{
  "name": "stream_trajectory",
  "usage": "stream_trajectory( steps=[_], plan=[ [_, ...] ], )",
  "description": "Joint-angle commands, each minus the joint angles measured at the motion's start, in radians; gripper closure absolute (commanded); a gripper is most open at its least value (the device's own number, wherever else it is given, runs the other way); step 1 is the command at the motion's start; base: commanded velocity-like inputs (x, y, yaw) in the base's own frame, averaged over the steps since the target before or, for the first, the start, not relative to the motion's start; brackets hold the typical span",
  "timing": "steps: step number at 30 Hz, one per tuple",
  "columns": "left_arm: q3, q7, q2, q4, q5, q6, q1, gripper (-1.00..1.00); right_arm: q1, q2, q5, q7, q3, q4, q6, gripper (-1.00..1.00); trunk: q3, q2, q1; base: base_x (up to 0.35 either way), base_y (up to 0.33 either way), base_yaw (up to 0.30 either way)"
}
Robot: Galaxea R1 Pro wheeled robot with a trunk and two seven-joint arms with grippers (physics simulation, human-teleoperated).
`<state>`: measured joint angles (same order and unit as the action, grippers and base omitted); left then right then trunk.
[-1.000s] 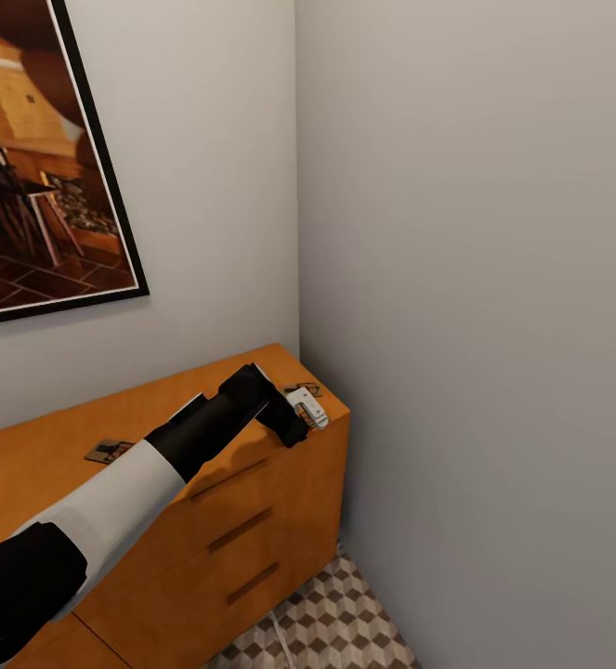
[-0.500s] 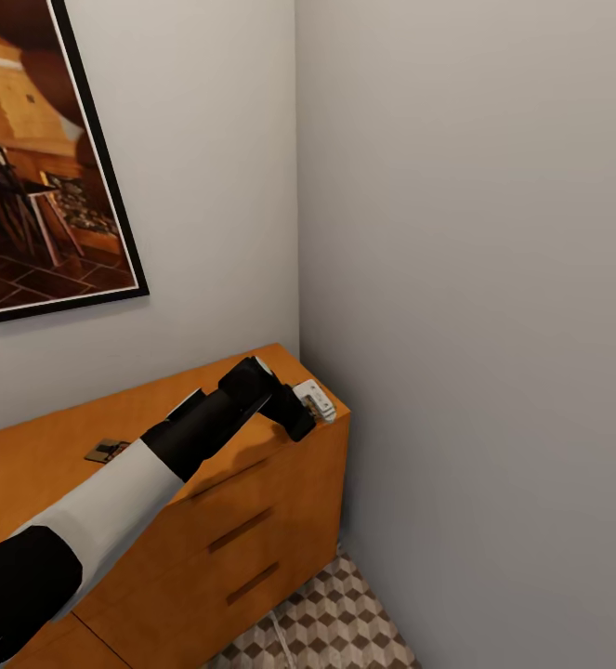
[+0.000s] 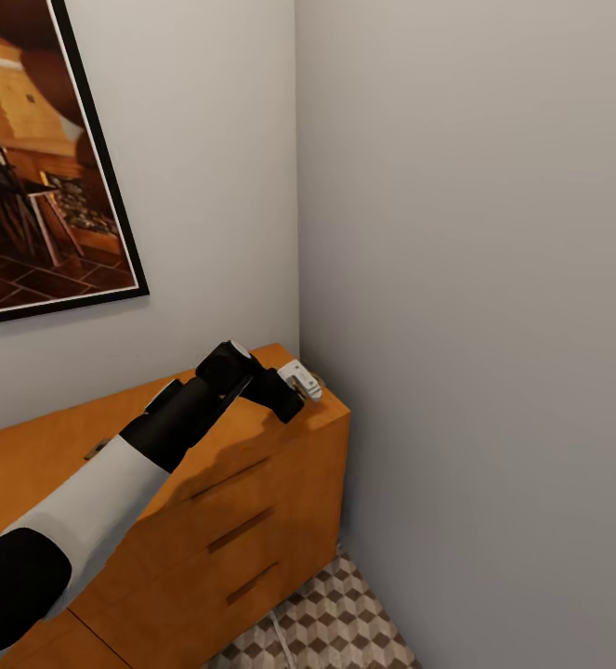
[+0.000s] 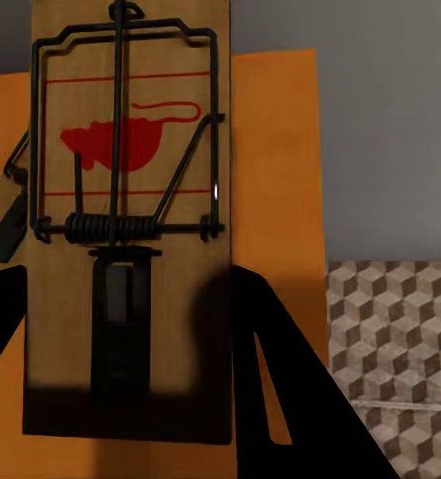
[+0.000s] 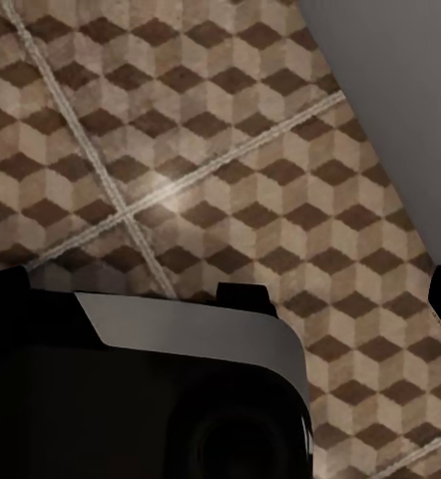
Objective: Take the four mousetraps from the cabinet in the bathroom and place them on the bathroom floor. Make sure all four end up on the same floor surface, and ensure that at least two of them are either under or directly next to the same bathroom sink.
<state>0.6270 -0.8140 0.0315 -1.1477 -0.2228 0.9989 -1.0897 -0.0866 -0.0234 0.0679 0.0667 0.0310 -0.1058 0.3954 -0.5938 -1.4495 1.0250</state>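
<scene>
left gripper (image 3: 300, 383) apparently gripping mousetrap (image 4: 131, 200), at cabinet (image 3: 252, 483) corner edge

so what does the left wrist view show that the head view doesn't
Left wrist view alone: the mousetrap close up, with its red mouse print, spring and wire bar, lying between the left gripper's dark fingers.

Head view alone: the framed picture on the wall, the drawer handles, the left gripper from outside.

Both: the orange cabinet top, grey wall, cube-patterned floor.

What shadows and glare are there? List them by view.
Head view: the left gripper and its arm cast a dark shadow on the cabinet. Left wrist view: shade covers the mousetrap lower end. Right wrist view: a pale glare spot on the bathroom floor.
</scene>
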Motion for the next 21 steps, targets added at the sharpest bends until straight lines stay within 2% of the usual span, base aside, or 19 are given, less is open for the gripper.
stream_trajectory(
  steps=[1,7,21],
  plan=[
    [0.001,-0.011,0.003,-0.001,-0.013,0.0,-0.001,1.0,-0.001,0.0,0.007,0.007,0.003,0.001,0.002,-1.0,-0.001,-0.001,0.0,-0.018,0.0,0.0],
    [0.002,-0.011,0.007,-0.001,-0.013,0.0,-0.001,1.0,-0.001,0.0,0.007,0.007,0.003,0.0,0.002,-1.0,-0.001,-0.001,0.0,-0.2,0.0,0.0],
    [0.003,-0.011,0.007,0.0,-0.013,0.0,-0.001,1.0,-0.001,0.0,0.007,0.007,0.003,0.0,0.002,-1.0,-0.001,-0.001,0.0,-0.328,0.0,0.0]
  ],
)
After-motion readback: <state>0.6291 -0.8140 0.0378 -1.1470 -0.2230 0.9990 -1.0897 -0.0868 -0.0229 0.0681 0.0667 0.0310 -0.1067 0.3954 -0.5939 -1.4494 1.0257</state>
